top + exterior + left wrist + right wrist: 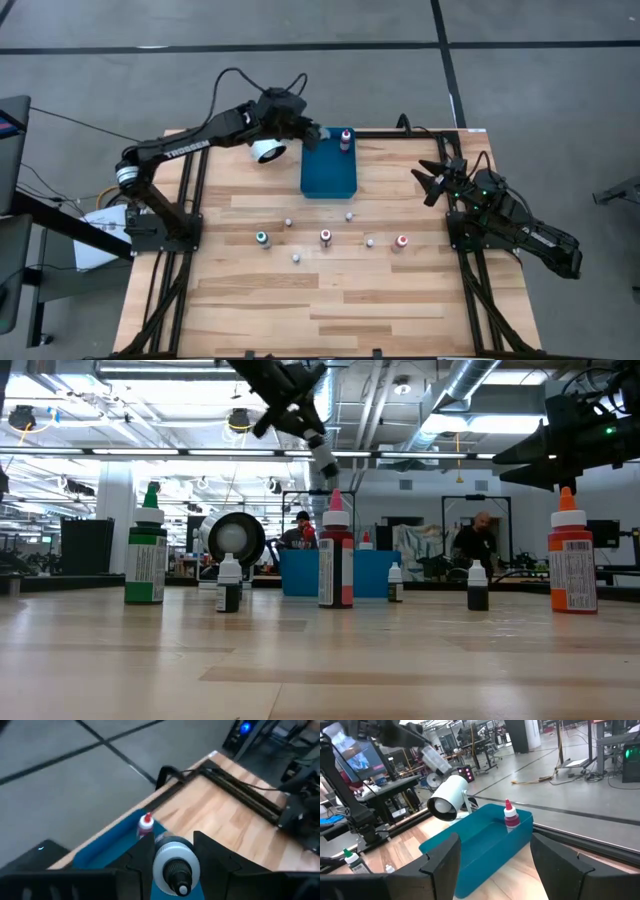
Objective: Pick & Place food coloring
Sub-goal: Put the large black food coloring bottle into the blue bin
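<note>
My left gripper hangs over the far left corner of the blue tray, shut on a small pale bottle with a dark cap. A pink-topped bottle stands upright in the tray's far right corner. On the table nearer me stand a green-topped bottle, a pink-topped one and a red-topped one, with several tiny white ones such as among them. My right gripper waits open at the table's right edge. My left gripper pinches the bottle's pale body between its two fingers, one finger on each side. The dark cap points back toward the wrist. The bottle is lifted clear above the tray and sits tilted in the hold.
A large white cylinder lies just left of the tray, under the left arm. Black frame rails run along the table's far edge. Bare wood lies between the tray and the row of bottles, and toward the near edge.
</note>
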